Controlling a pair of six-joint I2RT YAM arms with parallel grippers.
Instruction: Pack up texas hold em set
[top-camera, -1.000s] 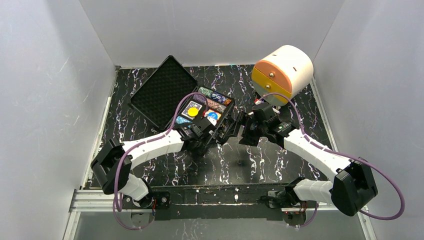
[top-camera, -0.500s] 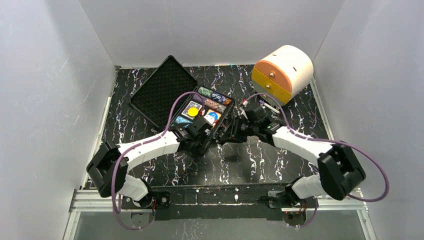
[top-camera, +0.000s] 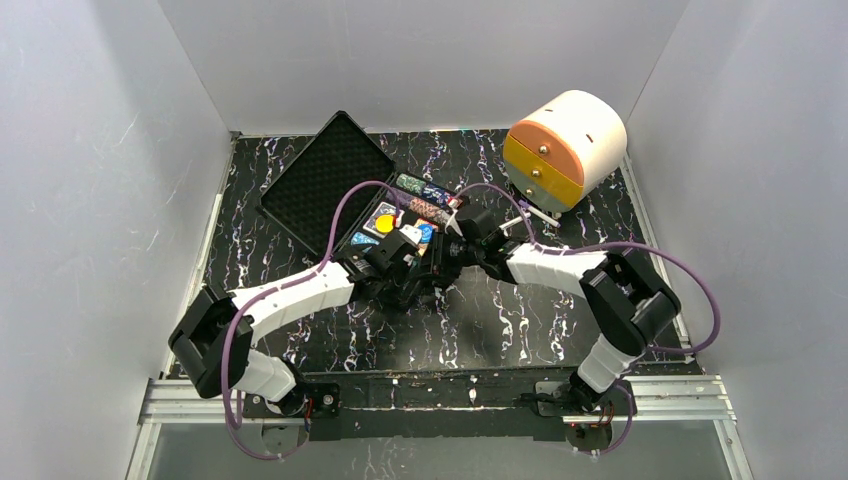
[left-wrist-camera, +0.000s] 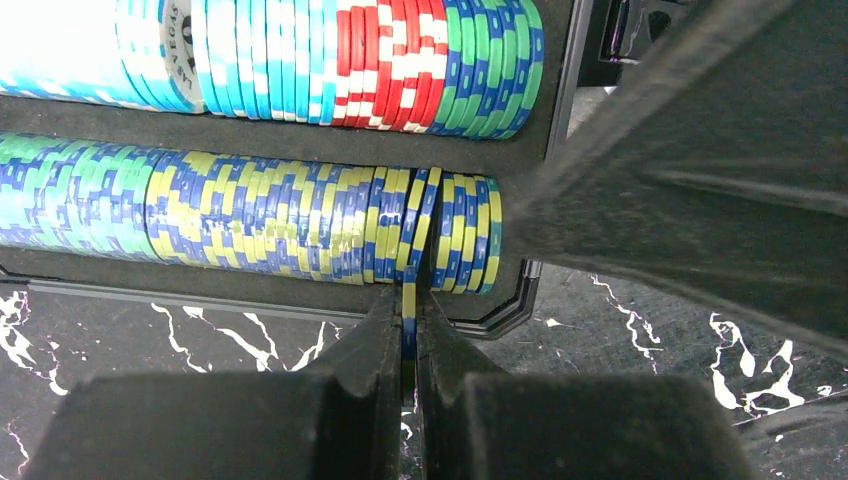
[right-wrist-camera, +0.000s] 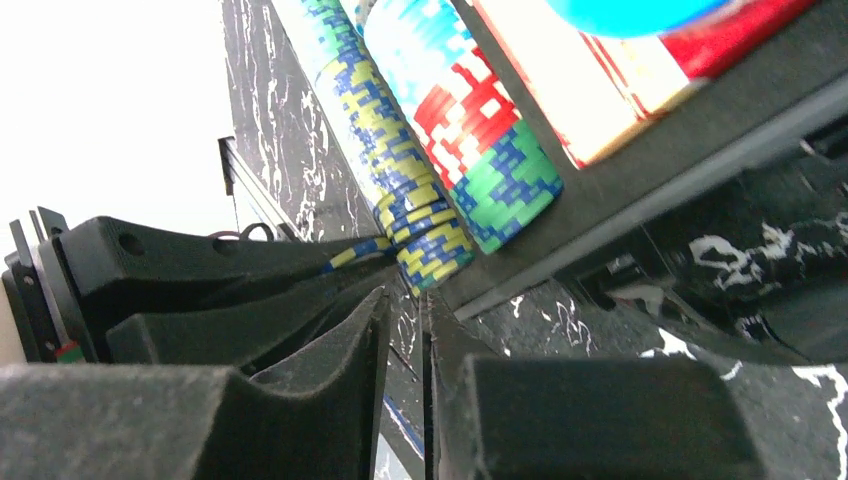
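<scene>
The black case stands open, its foam-lined lid (top-camera: 325, 185) laid back to the left and its tray (top-camera: 452, 214) holding rows of chips, a card deck and round buttons. My left gripper (left-wrist-camera: 409, 312) is shut on a yellow-and-blue chip (left-wrist-camera: 409, 296), held edge-on at a gap near the right end of the near chip row (left-wrist-camera: 250, 215). A second row (left-wrist-camera: 330, 60) of light blue, red and green chips lies behind it. My right gripper (right-wrist-camera: 408, 300) sits just right of the left gripper (top-camera: 425, 272), at the tray's near corner, jaws closed to a thin slit with nothing between them.
A cream-and-orange round drawer box (top-camera: 565, 145) stands at the back right. White walls close in the black marbled table (top-camera: 500, 320) on three sides. Both arms meet at the case's near right corner, their purple cables looping above them.
My right gripper has swung left toward the case and closed from wide open to almost shut. The left gripper has stayed shut on the chip at the near row.
</scene>
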